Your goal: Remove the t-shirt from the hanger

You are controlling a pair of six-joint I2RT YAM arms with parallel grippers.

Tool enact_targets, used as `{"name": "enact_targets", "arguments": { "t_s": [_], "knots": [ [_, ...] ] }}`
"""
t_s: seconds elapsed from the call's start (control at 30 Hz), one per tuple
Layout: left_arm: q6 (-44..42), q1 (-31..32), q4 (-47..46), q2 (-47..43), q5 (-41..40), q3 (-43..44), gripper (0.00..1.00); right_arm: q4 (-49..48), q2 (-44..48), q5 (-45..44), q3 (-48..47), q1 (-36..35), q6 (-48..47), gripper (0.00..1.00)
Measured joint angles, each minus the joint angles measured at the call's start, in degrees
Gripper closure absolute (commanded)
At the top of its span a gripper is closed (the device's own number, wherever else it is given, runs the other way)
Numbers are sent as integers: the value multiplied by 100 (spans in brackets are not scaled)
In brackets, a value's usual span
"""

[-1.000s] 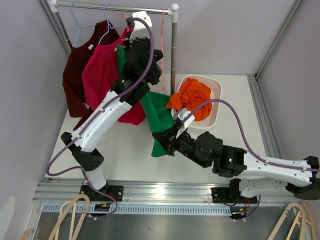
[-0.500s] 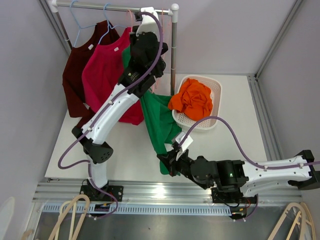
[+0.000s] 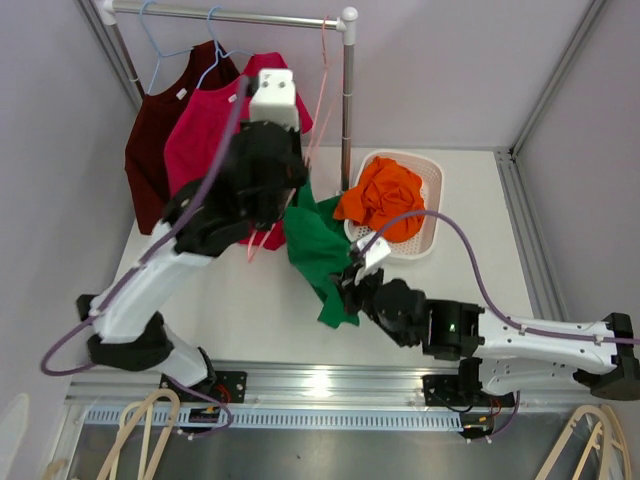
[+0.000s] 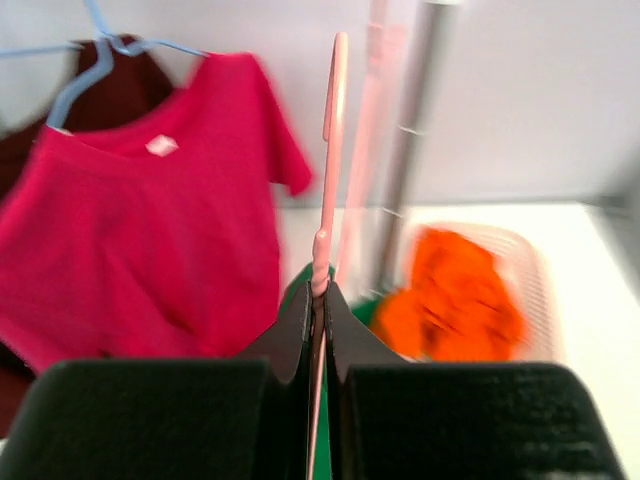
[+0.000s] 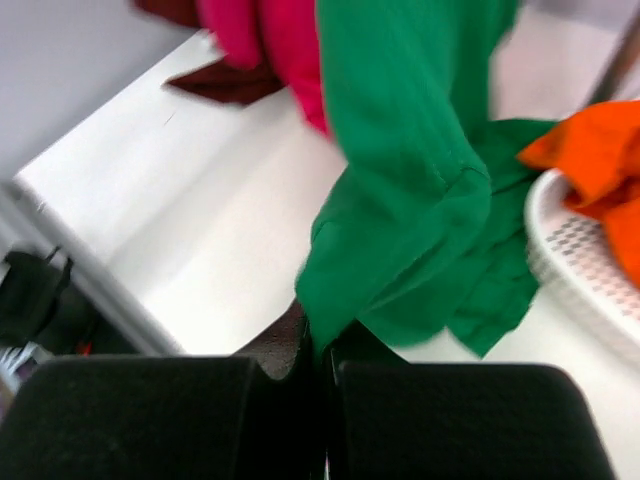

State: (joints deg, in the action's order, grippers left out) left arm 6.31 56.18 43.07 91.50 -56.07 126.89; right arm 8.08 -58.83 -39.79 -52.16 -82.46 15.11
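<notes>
The green t-shirt (image 3: pixel 318 240) hangs slack between the two arms over the table's middle. Its top end disappears under the left arm, so I cannot tell whether it is on the hanger. The pink hanger (image 4: pixel 331 160) rises hook-up from my left gripper (image 4: pixel 320 292), which is shut on its neck, clear of the rail. A pink piece of the hanger (image 3: pixel 260 240) shows below the left arm. My right gripper (image 3: pixel 347 292) is shut on the green t-shirt's (image 5: pixel 410 180) lower edge, right gripper (image 5: pixel 322 338) well above the white table.
A rail (image 3: pixel 230 14) with an upright post (image 3: pixel 347 100) crosses the back. It carries a red shirt (image 3: pixel 205 140) and a maroon shirt (image 3: pixel 150 150) on blue hangers, plus a bare pink hanger (image 3: pixel 323 60). A white basket (image 3: pixel 432 172) holding an orange garment (image 3: pixel 385 195) stands right.
The left arm has swung back from the rail toward the near side, bringing the pink hanger with it. The green t-shirt has gone slack, and the right gripper has shifted with its edge.
</notes>
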Motion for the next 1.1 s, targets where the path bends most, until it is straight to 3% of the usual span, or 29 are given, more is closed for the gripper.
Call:
{"name": "enact_targets", "arguments": {
  "t_s": [0.13, 0.3, 0.43, 0.57, 0.87, 1.1],
  "knots": [
    [739, 601, 546, -1121, 466, -667, 99, 153, -42, 319, -354, 826, -125, 100],
    [1132, 623, 850, -2210, 914, -1453, 99, 422, -402, 765, -1012, 1733, -170, 100],
    [1165, 632, 826, -2774, 1134, -1797, 99, 627, -739, 1005, -1805, 2072, -400, 100],
    [1141, 634, 756, -3032, 997, -1895, 99, 584, -1082, 1038, -2949, 2192, -892, 100],
    [1224, 595, 597, -3139, 455, -2479, 99, -640, -1513, 990, -5069, 2251, -2568, 100],
    [1497, 26, 723, -3012, 546, -2916, 99, -1716, -2354, 1058, -6819, 2380, -3969, 100]
  ]
}}
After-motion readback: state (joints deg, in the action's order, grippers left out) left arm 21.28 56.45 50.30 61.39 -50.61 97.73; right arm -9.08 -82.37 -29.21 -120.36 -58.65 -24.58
